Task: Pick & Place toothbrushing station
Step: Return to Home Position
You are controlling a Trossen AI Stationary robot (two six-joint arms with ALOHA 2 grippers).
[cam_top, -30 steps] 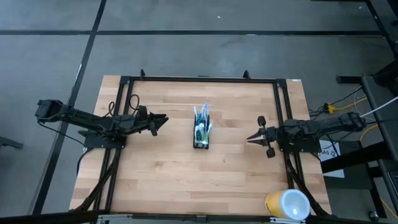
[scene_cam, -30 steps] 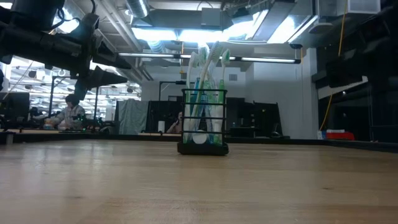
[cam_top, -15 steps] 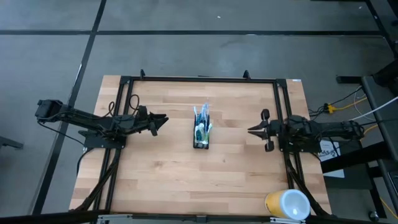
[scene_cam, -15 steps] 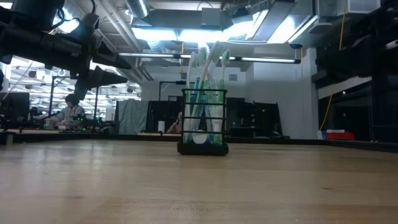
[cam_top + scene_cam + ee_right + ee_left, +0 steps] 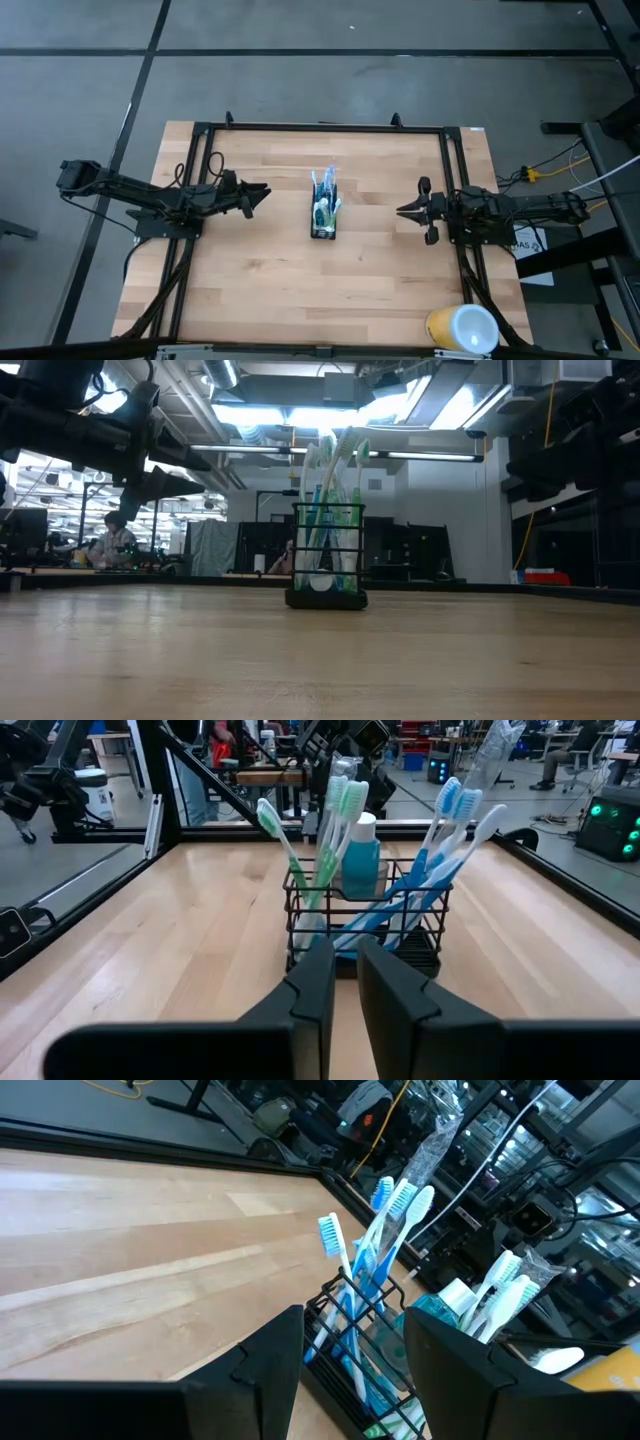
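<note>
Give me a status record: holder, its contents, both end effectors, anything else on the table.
holder: black mesh holder, upright, centre of table
contents: blue toothbrushes, green toothbrushes, blue bottle, all inside
left end effector: open, empty, clear of holder
right end effector: shut, empty, clear of holder
other: yellow-and-white cup at right-side table corner

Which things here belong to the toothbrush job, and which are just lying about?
Job: black mesh holder mid-table, holding blue toothbrushes, green toothbrushes and a bottle; left gripper and right gripper hang either side of it, holding nothing.
Lying about: yellow-and-white cup at the table's corner by the right arm.
</note>
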